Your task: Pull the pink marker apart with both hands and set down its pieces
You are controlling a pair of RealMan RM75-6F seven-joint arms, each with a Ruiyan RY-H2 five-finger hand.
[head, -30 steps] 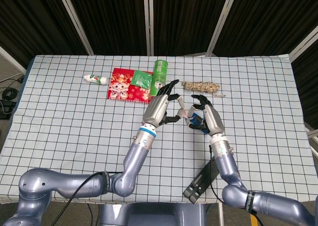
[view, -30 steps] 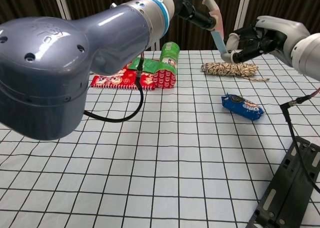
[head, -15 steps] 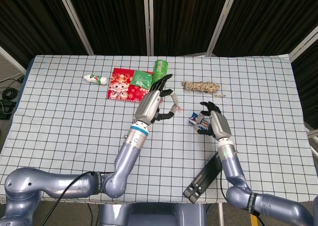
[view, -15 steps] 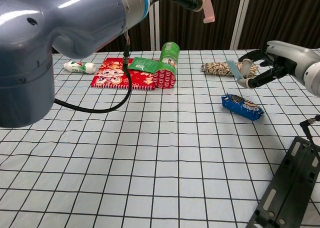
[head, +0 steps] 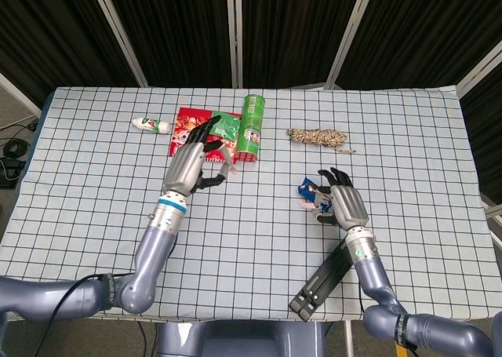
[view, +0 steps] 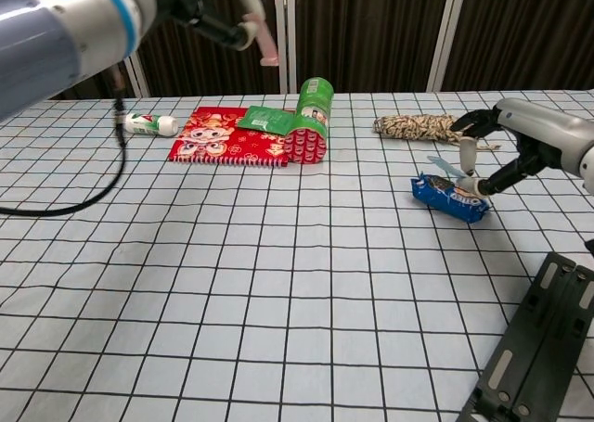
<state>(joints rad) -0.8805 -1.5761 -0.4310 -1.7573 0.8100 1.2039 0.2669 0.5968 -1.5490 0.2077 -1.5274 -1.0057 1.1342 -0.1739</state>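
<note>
The pink marker is in two pieces. My left hand is raised over the table's left-middle and grips the pink piece, which points down and to the right. It shows as a pale stub in the head view, and the same left hand sits at the top of the chest view. Low on the right, my right hand pinches the other piece, light blue in the chest view, just above a blue snack packet. In the chest view this right hand reaches in from the right edge.
A green can, a green packet and a red booklet lie at the back centre. Left of them is a small bottle. A coil of rope lies back right. A black bracket hangs over the front edge.
The hands have drawn apart. My left hand swung well to the left with the pink piece. My right hand dropped down and right with the other piece, to just above the blue packet.
</note>
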